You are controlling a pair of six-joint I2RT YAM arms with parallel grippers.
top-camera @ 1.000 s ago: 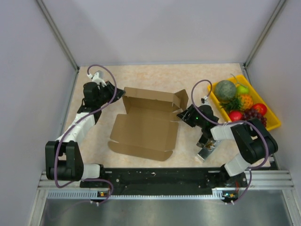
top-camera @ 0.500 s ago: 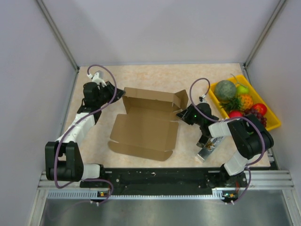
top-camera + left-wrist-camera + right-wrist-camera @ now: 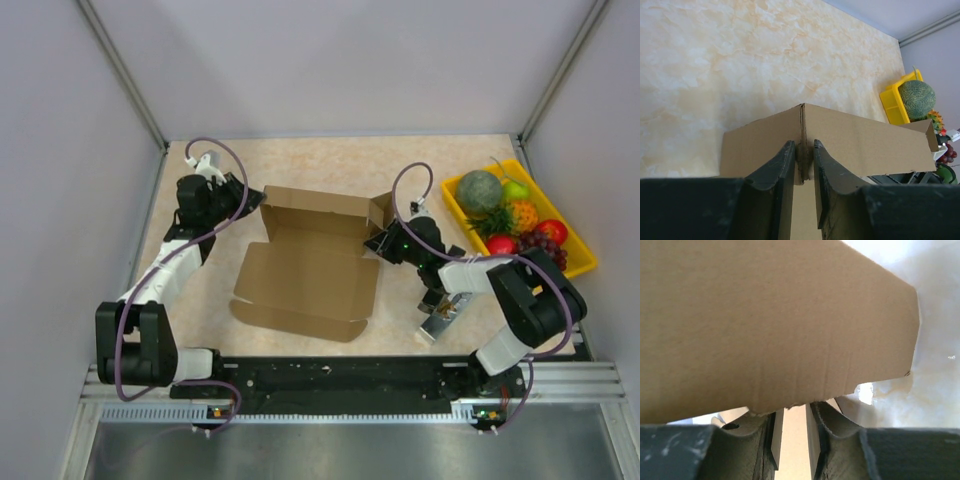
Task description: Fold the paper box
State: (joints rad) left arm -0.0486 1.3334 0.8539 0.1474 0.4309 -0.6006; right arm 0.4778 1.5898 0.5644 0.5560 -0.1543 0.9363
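The box [image 3: 315, 262] lies left of the tray [image 3: 580, 258]. Left gripper [image 3: 804, 150] pinches its corner farthest from the tray. Right gripper [image 3: 794, 415] has just narrowed at the tray-side flap [image 3: 790, 315] (grip unclear), so folding can begin.

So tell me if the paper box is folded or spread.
Partly folded: the paper box has its far wall standing, its near panel lying flat.

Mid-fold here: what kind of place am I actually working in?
Probably a lab robot test booth, not a home or shop: plain grey panel walls on metal framing, a marble-pattern tabletop, and a staged yellow fruit tray.
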